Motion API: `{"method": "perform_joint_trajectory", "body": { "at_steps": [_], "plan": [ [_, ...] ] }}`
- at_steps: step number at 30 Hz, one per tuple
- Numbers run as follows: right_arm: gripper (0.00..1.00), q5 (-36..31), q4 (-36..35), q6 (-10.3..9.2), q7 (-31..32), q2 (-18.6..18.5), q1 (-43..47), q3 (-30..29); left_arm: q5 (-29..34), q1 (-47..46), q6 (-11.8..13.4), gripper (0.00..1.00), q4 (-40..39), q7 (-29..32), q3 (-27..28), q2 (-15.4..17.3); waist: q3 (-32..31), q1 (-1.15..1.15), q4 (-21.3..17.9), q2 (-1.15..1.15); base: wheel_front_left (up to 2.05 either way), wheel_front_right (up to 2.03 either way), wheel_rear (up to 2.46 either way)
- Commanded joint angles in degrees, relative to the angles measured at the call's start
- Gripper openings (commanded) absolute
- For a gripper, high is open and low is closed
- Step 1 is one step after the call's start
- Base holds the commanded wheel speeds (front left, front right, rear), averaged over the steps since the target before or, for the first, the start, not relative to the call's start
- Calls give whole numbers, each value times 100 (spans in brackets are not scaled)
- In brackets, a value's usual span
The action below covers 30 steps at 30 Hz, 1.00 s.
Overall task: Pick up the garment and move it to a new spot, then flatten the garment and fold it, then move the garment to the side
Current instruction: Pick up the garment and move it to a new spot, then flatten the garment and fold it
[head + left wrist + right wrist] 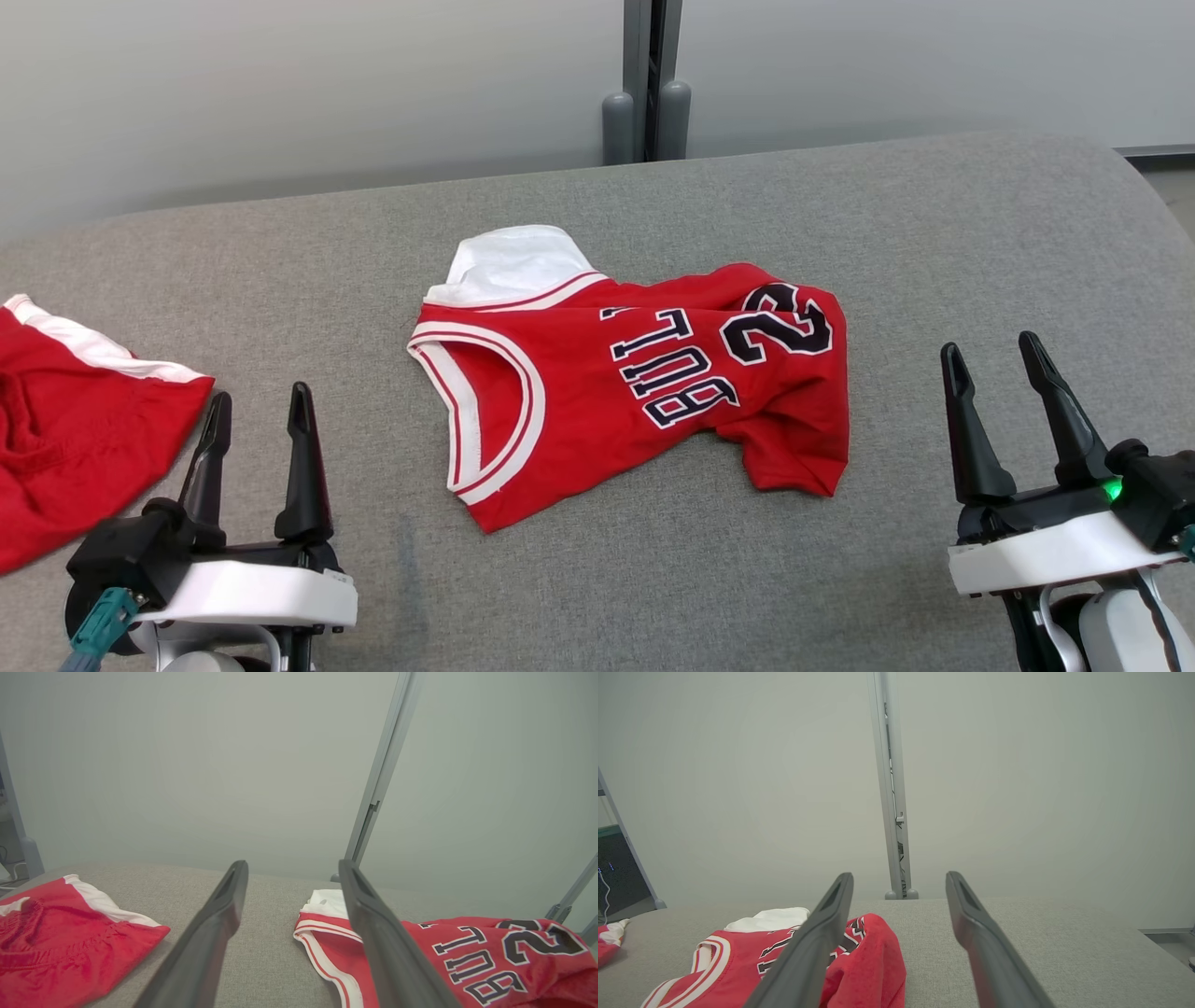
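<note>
Lying crumpled in the middle of the grey tabletop (934,215), the red jersey (635,373) is untouched; the left tool (260,397) and right tool (990,345) flank it, both spread wide and empty.

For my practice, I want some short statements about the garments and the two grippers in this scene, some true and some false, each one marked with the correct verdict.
1. The red jersey lies on the grey surface. True.
2. The left gripper is shut on the jersey. False: it is open, empty and apart from the jersey.
3. A second red garment with white trim lies to the robot's left of the jersey. True.
4. The jersey is neatly folded. False: it lies bunched and creased, not yet flattened.
5. The right gripper is open and holds nothing. True.
</note>
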Motion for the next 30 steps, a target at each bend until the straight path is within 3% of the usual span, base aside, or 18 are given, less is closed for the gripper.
{"method": "perform_joint_trajectory", "body": {
  "at_steps": [1,30],
  "plan": [
    [100,11,26,13,-19,-21,16,-17,41,-14,-26,100,13,-12,24,24,7,0,-2,0,0,0,0],
    [100,112,209,13,-19,-61,-58,96,8,-155,-148,100,223,-14,-34,-8,67,0,32,0,0,0,0]
  ]
}}
